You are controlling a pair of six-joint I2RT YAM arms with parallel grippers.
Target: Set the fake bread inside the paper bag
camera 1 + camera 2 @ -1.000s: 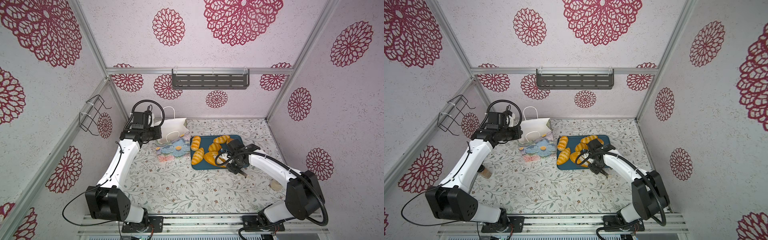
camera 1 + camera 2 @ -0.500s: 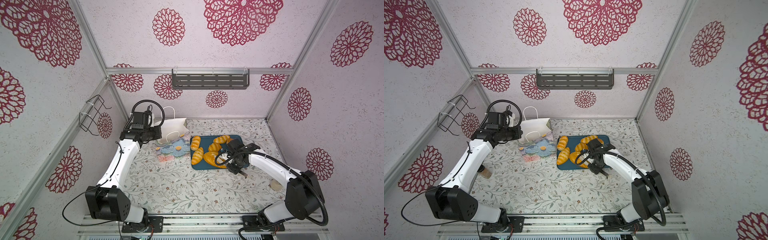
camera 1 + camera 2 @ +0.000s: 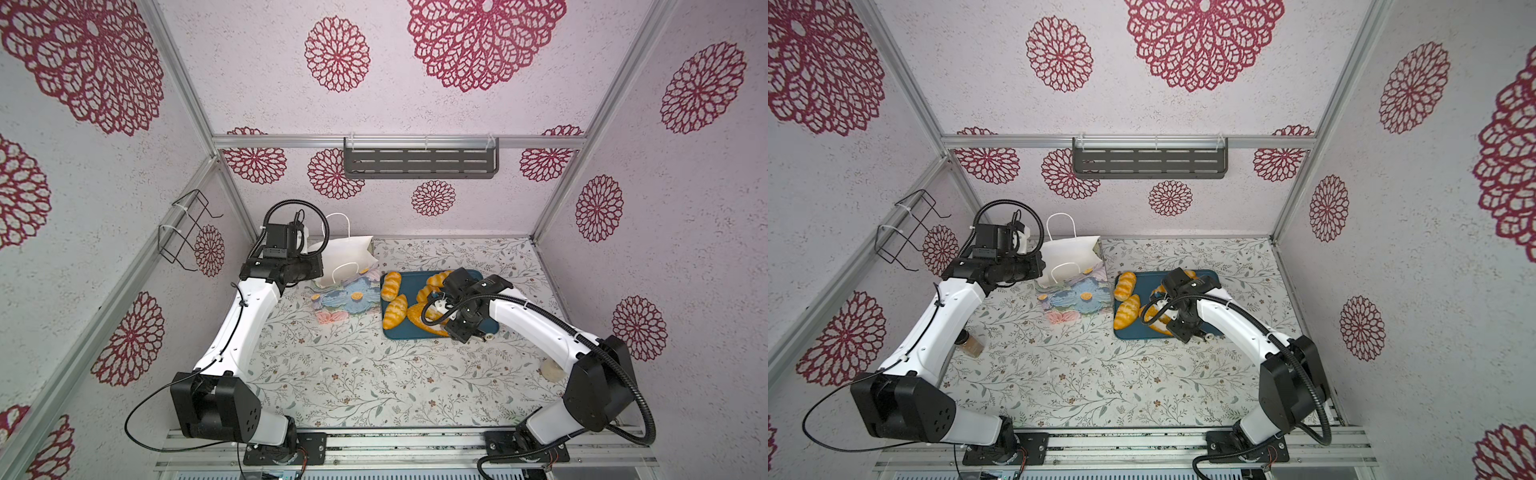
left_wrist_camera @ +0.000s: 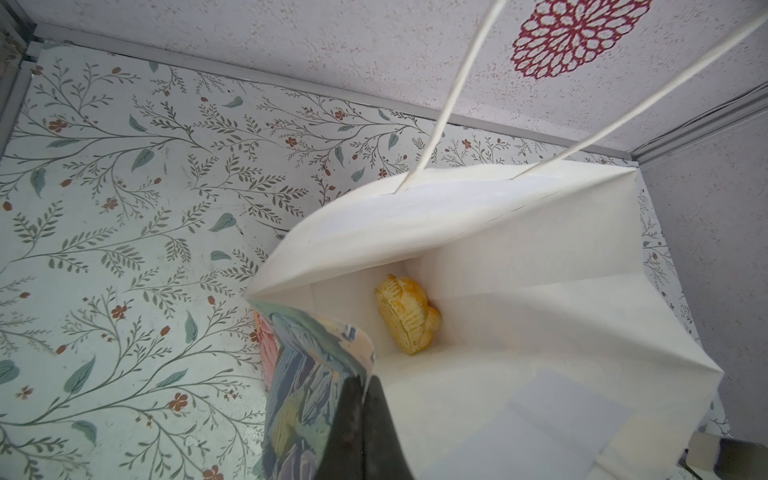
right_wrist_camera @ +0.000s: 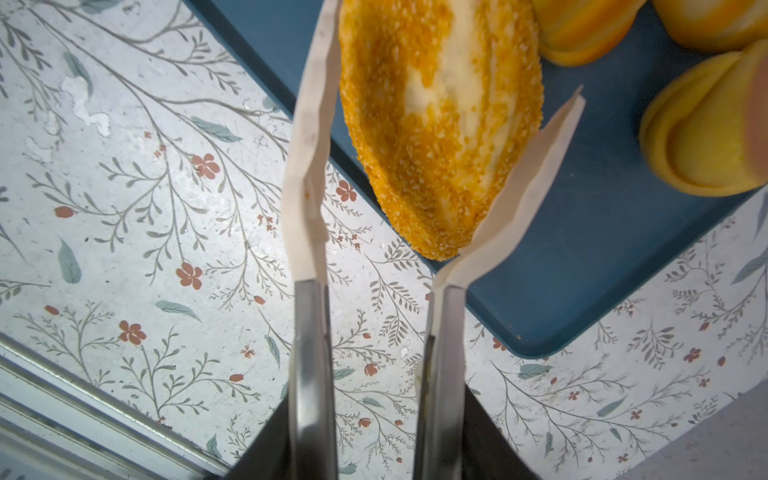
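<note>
The paper bag [image 3: 349, 255] [image 3: 1069, 255] stands at the back left, its white inside showing. My left gripper [image 4: 365, 388] is shut on the bag's flowered rim [image 4: 316, 357], holding the mouth wide. One piece of fake bread [image 4: 407, 316] lies on the bag's floor. My right gripper [image 5: 376, 415], part open, holds cream-tipped tongs [image 5: 309, 332]. The tongs' tips [image 5: 311, 166] stand spread on either side of the near end of an oval loaf [image 5: 436, 124] [image 3: 417, 318]. That loaf rests on the teal tray [image 5: 582, 270]. Striped rolls [image 3: 391, 286] [image 3: 395, 311] lie on the tray's left side.
More yellow breads [image 5: 706, 137] crowd the tray beyond the loaf. A small brown jar [image 3: 971, 343] stands by the left arm and a cream round object [image 3: 550, 370] by the right arm's base. A wire rack [image 3: 187, 230] hangs on the left wall, a dark shelf [image 3: 419, 158] on the back wall.
The right wrist has shifted only slightly over the tray's near edge. The left arm and the bag have not moved.
</note>
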